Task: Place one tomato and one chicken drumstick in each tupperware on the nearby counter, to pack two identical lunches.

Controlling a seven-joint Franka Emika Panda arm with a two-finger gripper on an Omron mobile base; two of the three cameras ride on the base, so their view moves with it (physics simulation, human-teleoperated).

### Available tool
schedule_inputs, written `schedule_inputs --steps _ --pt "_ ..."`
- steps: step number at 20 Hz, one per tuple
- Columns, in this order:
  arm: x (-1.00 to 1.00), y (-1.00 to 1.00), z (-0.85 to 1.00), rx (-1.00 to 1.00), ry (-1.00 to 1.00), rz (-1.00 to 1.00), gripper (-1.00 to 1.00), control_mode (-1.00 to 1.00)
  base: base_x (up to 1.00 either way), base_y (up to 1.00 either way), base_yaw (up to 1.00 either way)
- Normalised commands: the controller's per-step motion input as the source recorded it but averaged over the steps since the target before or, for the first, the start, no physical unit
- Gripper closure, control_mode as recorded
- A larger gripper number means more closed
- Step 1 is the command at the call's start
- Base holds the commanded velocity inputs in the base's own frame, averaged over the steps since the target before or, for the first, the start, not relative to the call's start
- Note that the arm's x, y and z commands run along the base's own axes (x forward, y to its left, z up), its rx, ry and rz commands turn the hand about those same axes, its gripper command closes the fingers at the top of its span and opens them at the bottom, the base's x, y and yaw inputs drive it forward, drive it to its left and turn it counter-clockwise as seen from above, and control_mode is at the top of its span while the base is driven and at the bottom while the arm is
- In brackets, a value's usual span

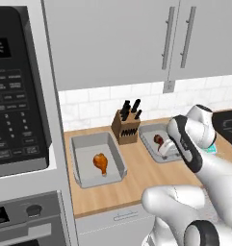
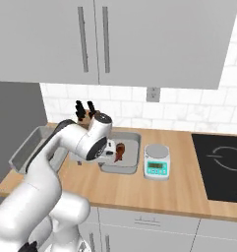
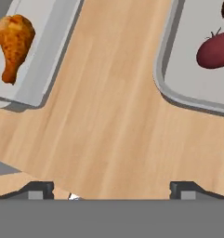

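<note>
Gripper (image 3: pixel 111 188) hangs with jaws spread wide and empty over bare counter (image 1: pixel 136 168) between the two tupperware. Left tupperware (image 1: pixel 83 144) holds one drumstick (image 1: pixel 101 162); right tupperware (image 2: pixel 132 142), just right of the knife block (image 1: pixel 125 126), holds a tomato (image 3: pixel 214 51) with a dark drumstick (image 2: pixel 120 149) beside it. A scale (image 2: pixel 157 161) sits right of that.

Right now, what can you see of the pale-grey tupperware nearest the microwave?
The shallow pale-grey rectangular tupperware looks like plastic, with low walls and rounded corners. It sits flat and open on the light tan wooden counter, left of the wooden knife block. Inside lies one golden-brown chicken drumstick, resting on its floor. No tomato is in it.
</note>
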Motion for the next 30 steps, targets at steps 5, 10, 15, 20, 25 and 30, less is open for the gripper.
schedule_inputs --steps 5,10,15,20,25,30 --pt "-0.77 0.47 0.53 0.01 -0.08 -0.21 -1.00 -1.00 0.00 0.00 0.00" --pt "-0.12 0.48 0.06 0.00 -0.01 -0.12 -1.00 -1.00 0.00 0.00 0.00" --pt "0.00 0.00 -0.06 0.00 0.00 0.00 -1.00 1.00 -0.07 0.00 0.02" --pt "0.00 0.00 0.00 0.00 0.00 0.00 -1.00 1.00 -0.95 0.00 0.37" --pt "0.00 0.00 0.00 0.00 0.00 0.00 -1.00 1.00 -0.74 0.07 0.59" --pt "0.00 0.00 0.00 0.00 0.00 0.00 -1.00 1.00 -0.30 0.35 0.71"
